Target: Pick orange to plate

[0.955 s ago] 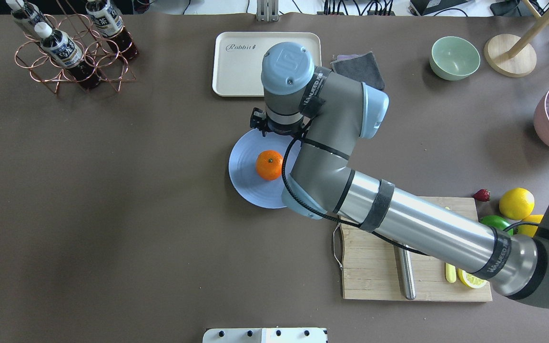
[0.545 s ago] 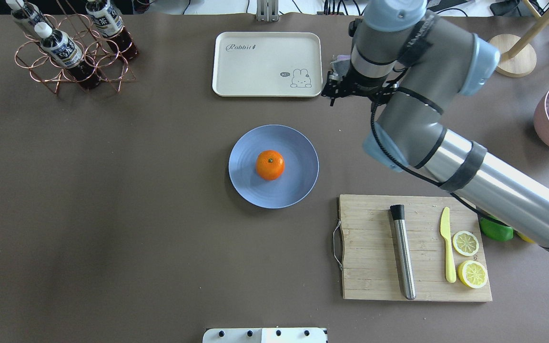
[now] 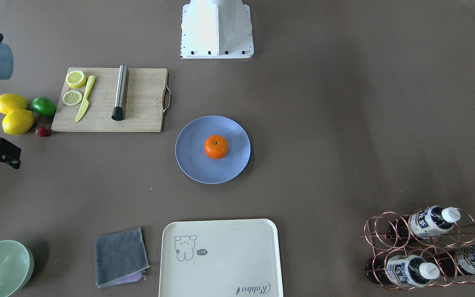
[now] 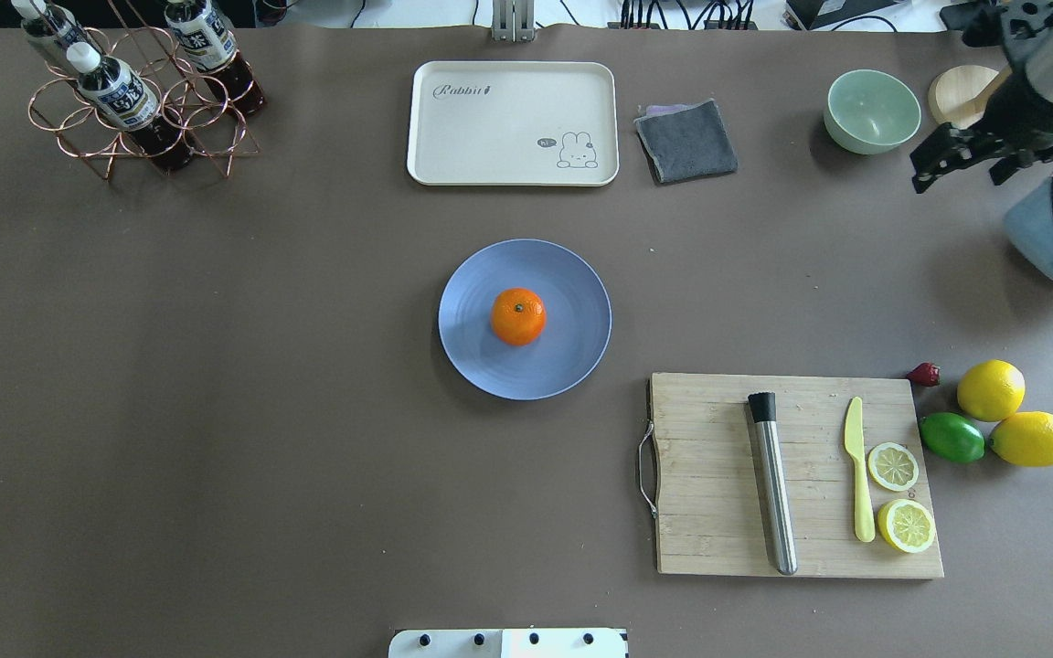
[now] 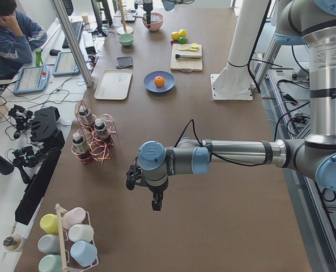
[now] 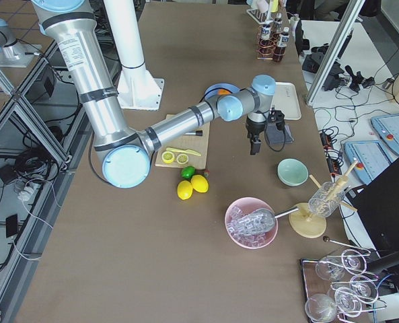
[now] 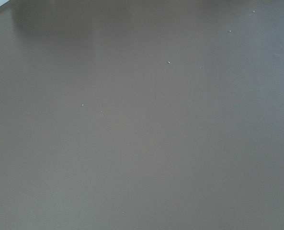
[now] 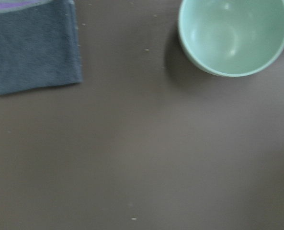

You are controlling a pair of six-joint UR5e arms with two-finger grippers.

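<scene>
The board (image 4: 709, 475) lies nearest the robot, on its right side. Beyond it, at the table's middle, the orange (image 4: 518, 316) sits in the centre of the plate (image 4: 572, 352), stem dot up. Farther, the right gripper (image 6: 254, 147) hangs above the table between the bowl and the lemons. The left gripper (image 5: 155, 205) hangs over bare table, well apart. For both, I cannot tell if the jaws are apart or together.

Seen from overhead, the brown table (image 4: 216, 411) carries a blue plate (image 4: 563, 366) at its middle; from that plate a cream tray (image 4: 490, 128) lies at 12 o'clock, a grey cloth (image 4: 686, 140) at 1, a green bowl (image 4: 872, 111) at 2, lemons (image 4: 991, 389) and a lime (image 4: 951, 437) at 3, a wooden cutting board (image 4: 709, 475) at 4, a copper bottle rack (image 4: 138, 119) at 10
</scene>
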